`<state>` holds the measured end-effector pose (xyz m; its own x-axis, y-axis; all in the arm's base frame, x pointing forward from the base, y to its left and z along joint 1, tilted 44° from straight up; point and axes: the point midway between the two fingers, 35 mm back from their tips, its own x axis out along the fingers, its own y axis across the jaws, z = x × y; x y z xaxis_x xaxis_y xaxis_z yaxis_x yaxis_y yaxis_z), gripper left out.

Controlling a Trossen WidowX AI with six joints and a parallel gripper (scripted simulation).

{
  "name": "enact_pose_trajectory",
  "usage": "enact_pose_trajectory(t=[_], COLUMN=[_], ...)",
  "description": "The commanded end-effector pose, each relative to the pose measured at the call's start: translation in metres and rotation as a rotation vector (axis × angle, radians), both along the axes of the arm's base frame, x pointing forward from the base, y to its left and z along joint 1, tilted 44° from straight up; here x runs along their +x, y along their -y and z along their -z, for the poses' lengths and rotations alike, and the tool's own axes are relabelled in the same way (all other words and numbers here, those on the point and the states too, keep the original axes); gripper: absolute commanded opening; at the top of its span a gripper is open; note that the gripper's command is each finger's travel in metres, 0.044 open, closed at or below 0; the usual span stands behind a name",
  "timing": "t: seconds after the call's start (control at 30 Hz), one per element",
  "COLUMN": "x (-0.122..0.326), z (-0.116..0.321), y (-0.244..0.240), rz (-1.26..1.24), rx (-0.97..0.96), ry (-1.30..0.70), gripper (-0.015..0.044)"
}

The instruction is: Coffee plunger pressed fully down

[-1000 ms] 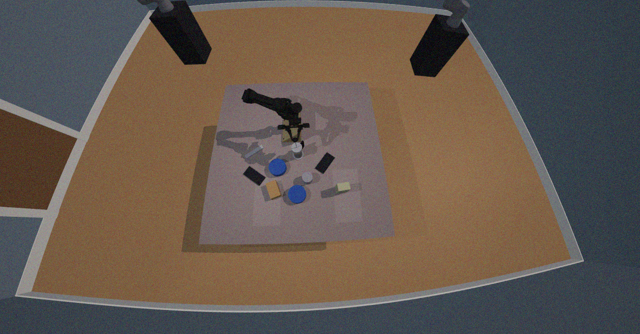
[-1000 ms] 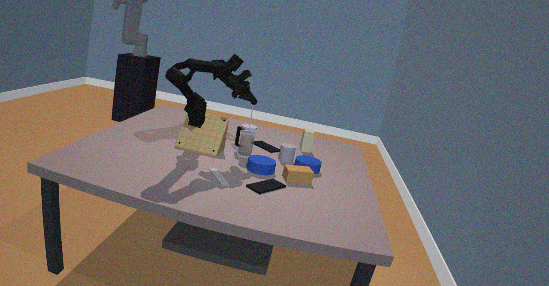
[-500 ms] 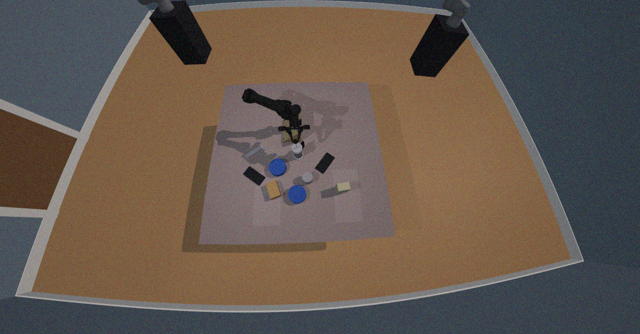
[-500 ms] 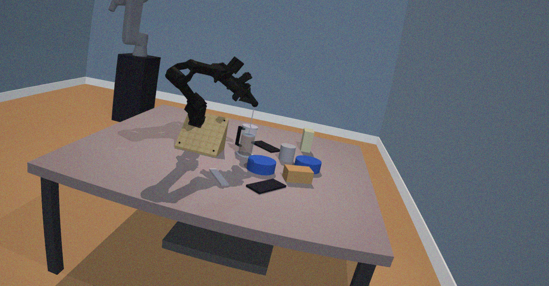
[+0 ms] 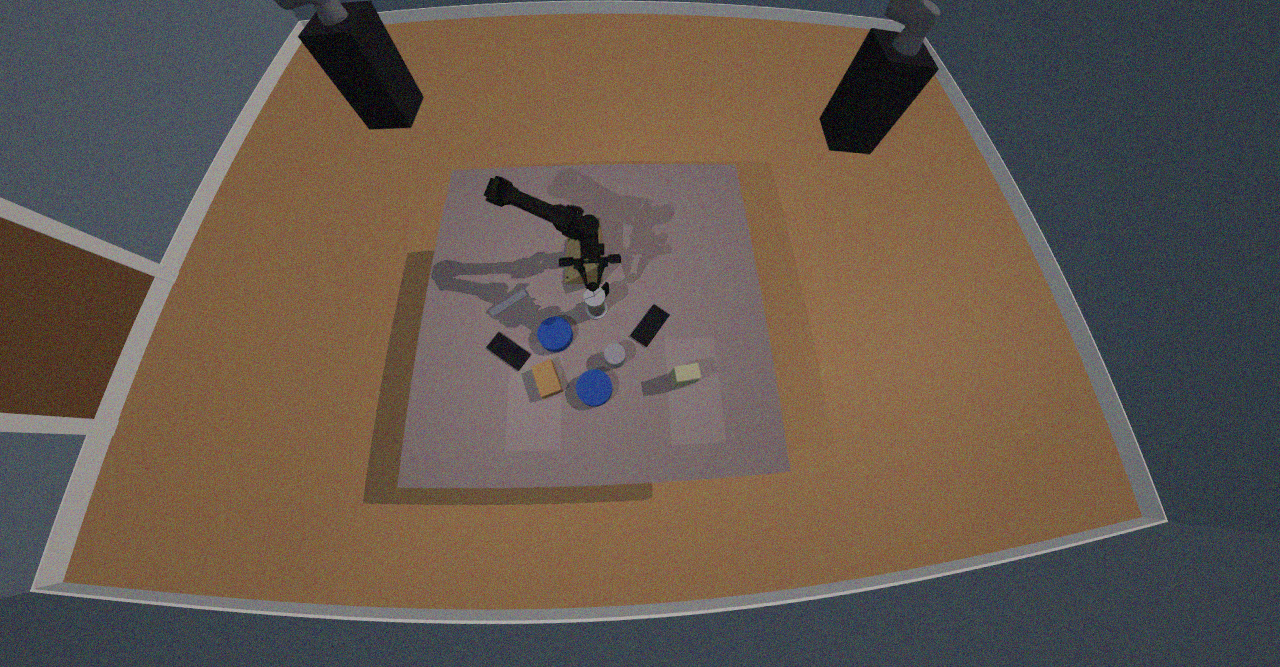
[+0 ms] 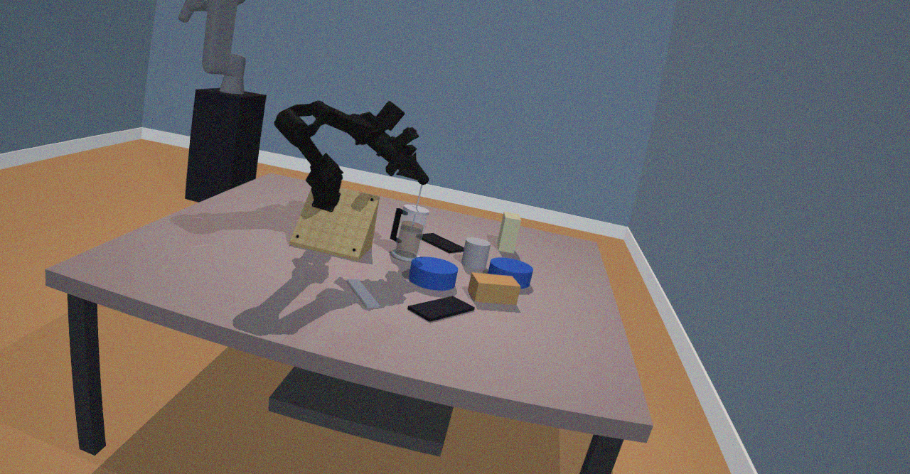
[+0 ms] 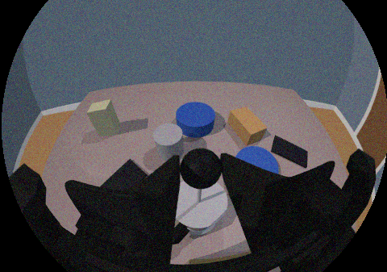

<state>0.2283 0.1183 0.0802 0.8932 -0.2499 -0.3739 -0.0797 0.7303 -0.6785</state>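
The gripper (image 7: 200,170) was clamped on the black plunger knob (image 7: 200,168), one finger on each side of it as seen from the wrist view. In the exterior view the gripper (image 6: 419,178) was above the coffee press (image 6: 410,232), and a short length of the thin plunger rod (image 6: 418,194) showed between the knob and the top of the glass.

The coffee press stood upright on the table (image 6: 190,261), just right of the tan wedge-shaped mount (image 6: 335,226) that carried the arm base. Its black handle faced left toward that mount.

On the near side of the press lay a blue disc (image 6: 433,273). A grey cylinder (image 6: 475,253) stood to the right of the press, with a second blue disc (image 6: 510,271) and an orange block (image 6: 494,287) nearer still. A black flat slab (image 6: 441,308) lay at the near edge of the group, and another black slab (image 6: 442,242) lay just beyond the press on its right. A pale upright block (image 6: 509,232) stood at the far right. A small grey bar (image 6: 364,293) lay to the near left.
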Motion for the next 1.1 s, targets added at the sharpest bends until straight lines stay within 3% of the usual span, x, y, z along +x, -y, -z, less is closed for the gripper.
enact_pose_trajectory(t=[0.0, 1.07], x=[-0.002, 0.014], z=[0.017, 0.042], y=[0.012, 0.036], rz=[0.001, -0.005], rx=[-0.016, -0.022], ry=[-0.036, -0.021], gripper=[0.012, 0.012])
